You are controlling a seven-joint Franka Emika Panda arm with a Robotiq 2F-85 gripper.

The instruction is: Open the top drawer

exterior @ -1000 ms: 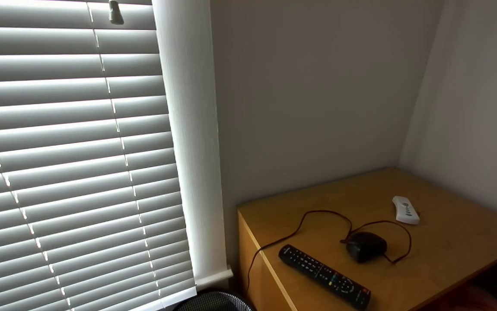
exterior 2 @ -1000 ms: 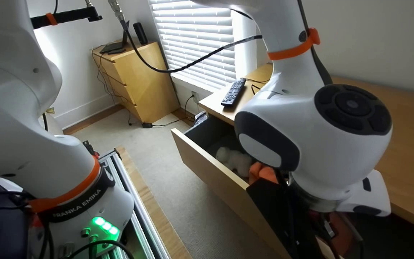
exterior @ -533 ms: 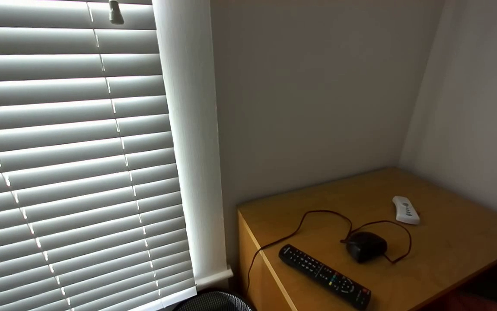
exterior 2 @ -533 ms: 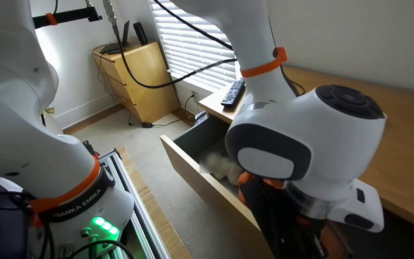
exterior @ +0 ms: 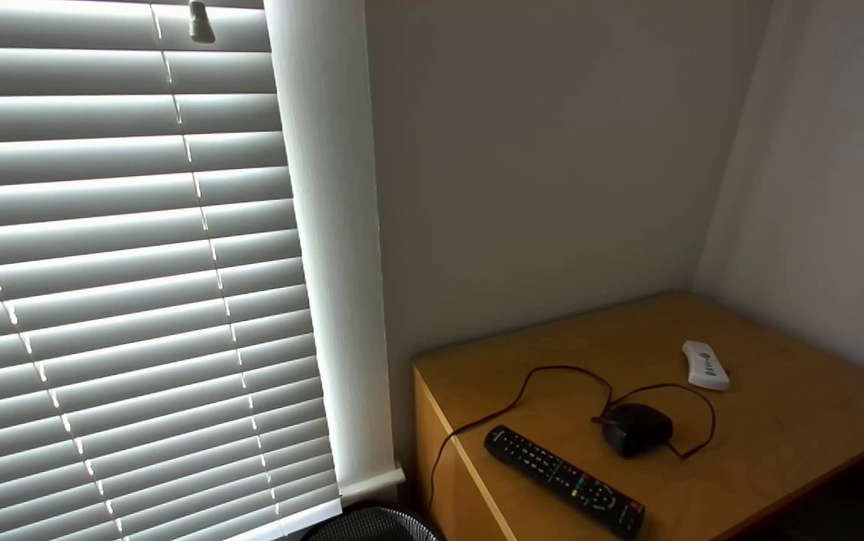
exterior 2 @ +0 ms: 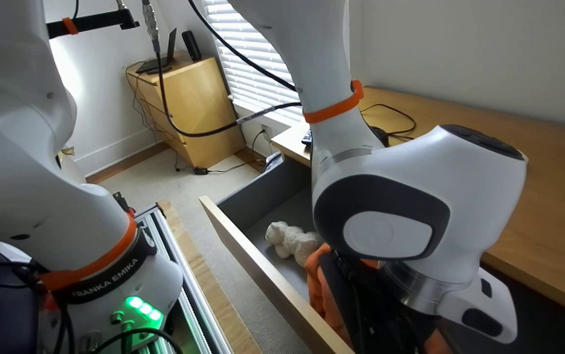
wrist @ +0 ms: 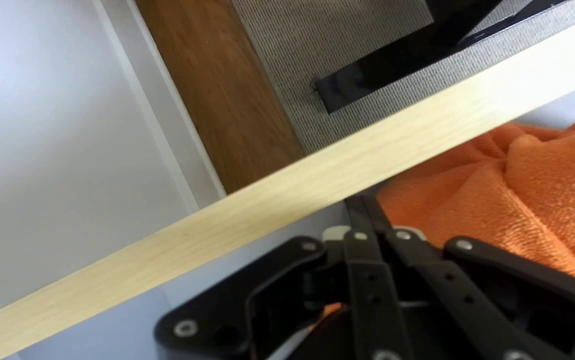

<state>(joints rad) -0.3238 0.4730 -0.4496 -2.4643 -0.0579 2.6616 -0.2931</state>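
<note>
The drawer (exterior 2: pixel 263 273) stands pulled out from under the wooden cabinet top (exterior 2: pixel 533 196) in an exterior view. Its pale front panel (wrist: pixel 267 207) crosses the wrist view diagonally. A white plush toy (exterior 2: pixel 290 241) and an orange cloth (exterior 2: pixel 319 287) lie inside; the cloth also shows in the wrist view (wrist: pixel 527 190). My gripper (wrist: pixel 367 202) is shut with its fingers together, inside the drawer just behind the front panel. The fingertips reach the panel's inner side; whether they touch it I cannot tell. In the exterior view the arm hides the fingers.
On the cabinet top lie a black remote (exterior: pixel 563 481), a black corded device (exterior: pixel 635 430) and a white remote (exterior: pixel 705 366). A mesh basket (exterior: pixel 372 524) stands beside the cabinet. The robot's base rail (exterior 2: pixel 189 280) is in front of the drawer. A black metal leg (wrist: pixel 382 70) stands on the carpet.
The drawer has slid further out toward the robot base, and more of its inside and the toy shows. The arm has moved with it, toward the lower left in that exterior view.
</note>
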